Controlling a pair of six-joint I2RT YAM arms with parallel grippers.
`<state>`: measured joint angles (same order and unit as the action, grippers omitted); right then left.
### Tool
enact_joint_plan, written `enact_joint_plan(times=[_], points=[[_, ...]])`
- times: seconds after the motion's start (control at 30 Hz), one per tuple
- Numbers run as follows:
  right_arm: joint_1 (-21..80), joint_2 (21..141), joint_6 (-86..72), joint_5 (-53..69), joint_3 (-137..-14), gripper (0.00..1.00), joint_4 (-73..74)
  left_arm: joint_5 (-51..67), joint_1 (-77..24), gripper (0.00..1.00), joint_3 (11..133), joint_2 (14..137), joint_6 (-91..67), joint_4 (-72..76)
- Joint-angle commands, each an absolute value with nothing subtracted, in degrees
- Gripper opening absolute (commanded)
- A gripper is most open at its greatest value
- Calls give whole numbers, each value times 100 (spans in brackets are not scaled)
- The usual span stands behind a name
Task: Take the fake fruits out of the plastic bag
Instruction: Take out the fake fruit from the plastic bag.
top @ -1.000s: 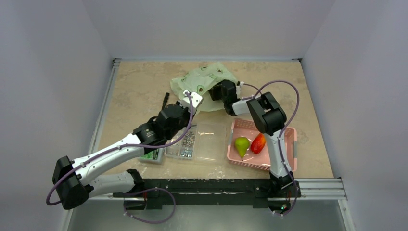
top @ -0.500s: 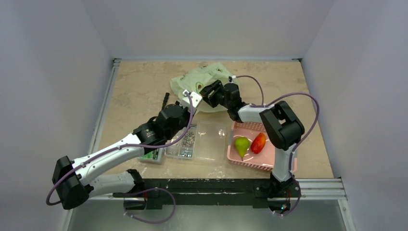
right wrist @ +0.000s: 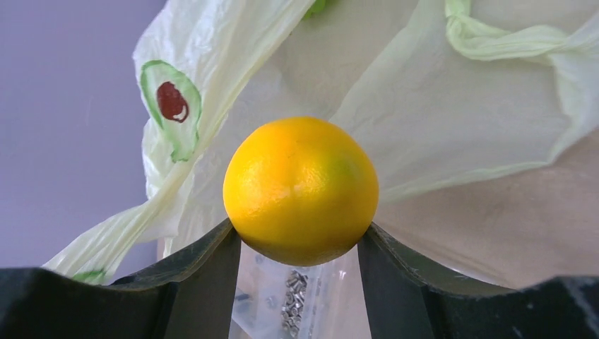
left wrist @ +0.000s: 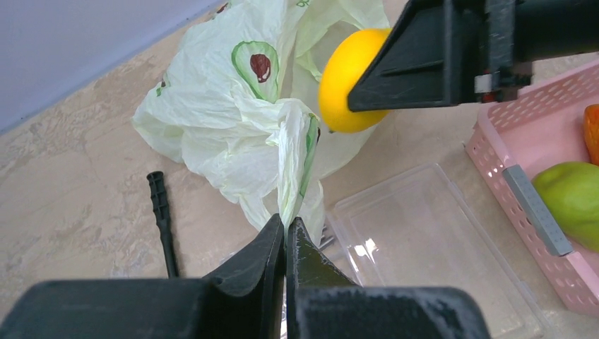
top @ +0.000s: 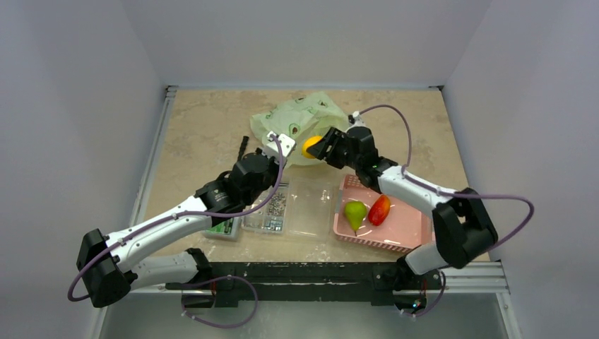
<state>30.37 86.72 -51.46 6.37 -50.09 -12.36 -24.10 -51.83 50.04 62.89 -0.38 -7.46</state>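
"What's closest to us?"

"A clear, hard plastic box [top: 311,212] split into cells, with small metal screws [top: 272,206] in the left ones. Just right of it is a pink basket [top: 385,244] with a perforated wall. A glossy green pear [top: 354,213] and a shiny red piece [top: 379,210] lie side by side in it."

"And the arms beyond?"

"The left jaws are pinched tight on a fold of the bag [left wrist: 212,106]. It's thin, crinkly, pale green film. The right jaws sit partway apart, clamped on either side of a smooth, round yellow lemon [right wrist: 301,189], held up just in front of the bag."

"Anything printed on it?"

"Avocado halves [left wrist: 256,62], green with a brown stone. The bag lies crumpled at the far middle of the mottled beige surface [top: 205,127], and a slim black ribbed tool [left wrist: 161,212] lies just to its left."
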Motion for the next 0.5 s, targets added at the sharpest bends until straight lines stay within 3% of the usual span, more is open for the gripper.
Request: enact_joint_plan(times=[0.0, 0.17, 0.47], points=[[3046, 7729, -4117, -139, -5146, 6, 451, -2602, -5199, 0, 5245, 6236, -98, -692], [3046, 6544, -4098, -324, -5012, 6, 1813, -2617, -5203, 0, 5299, 6267, -146, -797], [3023, 4929, -5192, -2210, -4904, 0, 4566, -2567, -5203, 0, 5335, 6251, -152, -827]])
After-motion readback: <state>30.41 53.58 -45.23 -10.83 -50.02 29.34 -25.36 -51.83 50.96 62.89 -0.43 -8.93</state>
